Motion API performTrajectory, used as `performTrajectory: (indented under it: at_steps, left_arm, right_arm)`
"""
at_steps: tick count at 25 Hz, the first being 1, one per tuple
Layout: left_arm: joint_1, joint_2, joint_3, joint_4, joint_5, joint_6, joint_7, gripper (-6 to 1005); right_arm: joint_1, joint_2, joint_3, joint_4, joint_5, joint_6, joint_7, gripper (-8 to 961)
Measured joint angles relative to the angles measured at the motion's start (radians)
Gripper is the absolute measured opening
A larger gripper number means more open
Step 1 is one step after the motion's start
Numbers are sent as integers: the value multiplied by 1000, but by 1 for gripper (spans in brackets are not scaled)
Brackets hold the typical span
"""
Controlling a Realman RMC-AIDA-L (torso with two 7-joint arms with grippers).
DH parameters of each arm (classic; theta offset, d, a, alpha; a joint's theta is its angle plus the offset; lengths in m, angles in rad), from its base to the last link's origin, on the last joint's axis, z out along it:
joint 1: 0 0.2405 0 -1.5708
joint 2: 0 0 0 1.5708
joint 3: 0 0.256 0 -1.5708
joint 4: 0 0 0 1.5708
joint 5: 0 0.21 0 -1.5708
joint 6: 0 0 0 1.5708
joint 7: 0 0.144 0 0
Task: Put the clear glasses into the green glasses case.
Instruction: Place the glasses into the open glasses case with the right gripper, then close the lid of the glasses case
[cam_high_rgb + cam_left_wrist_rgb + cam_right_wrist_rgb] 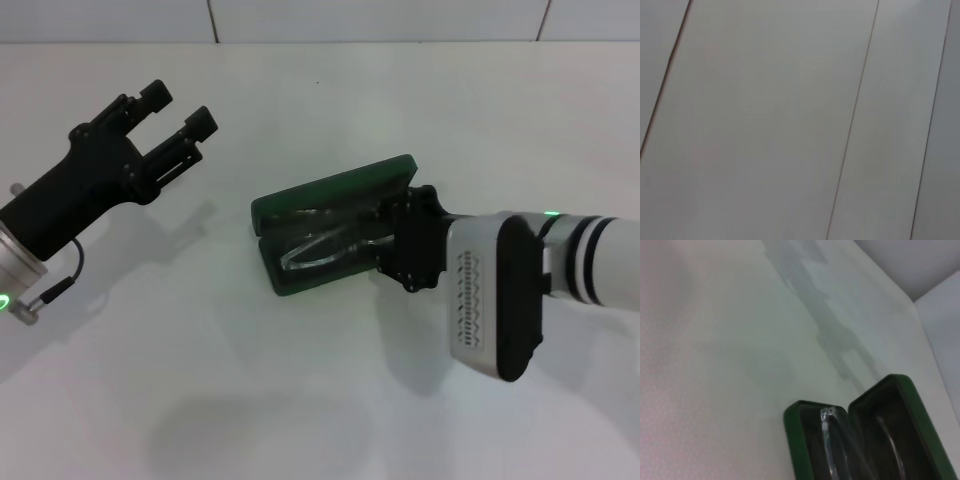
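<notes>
1. We see the green glasses case (325,225) lying open on the white surface (300,400), lid tilted back so the tray faces up to receive the eyewear.
2. The clear glasses (325,250) lie inside the tray, lengthwise along it.
3. Our right end effector (385,240) reaches into the case's near end; we cannot tell whether it grips or has released.
4. Our left end effector (178,112) hangs well apart, fingers spread, holding nothing.

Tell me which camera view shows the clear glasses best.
The head view: the clear glasses lie inside the open green glasses case, their outline mostly visible beside the right gripper. The right wrist view shows only one end of them. The left wrist view shows none.
</notes>
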Motion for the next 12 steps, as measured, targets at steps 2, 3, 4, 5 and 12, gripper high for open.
performTrajectory:
  at_steps: [2,3,4,5,12]
  left_arm:
    - [-1,0,0,0,0,0,-1,760]
    - [-1,0,0,0,0,0,-1,760]
    - [-1,0,0,0,0,0,-2,760]
    - [-1,0,0,0,0,-1,-2,760]
    - [-4,1,2,1,0,-3,-5,759]
  right_arm:
    - [-4,-1,13,-4,-1,-18,7,336]
    - [-6,-2,16,-6,-2,-25,9,340]
    - [-7,-3,19,-6,-5,-30,9,344]
    - [-9,-3,25,-7,-8,-39,9,347]
    - [-23,-3,132,-21,-6,-178,40,650]
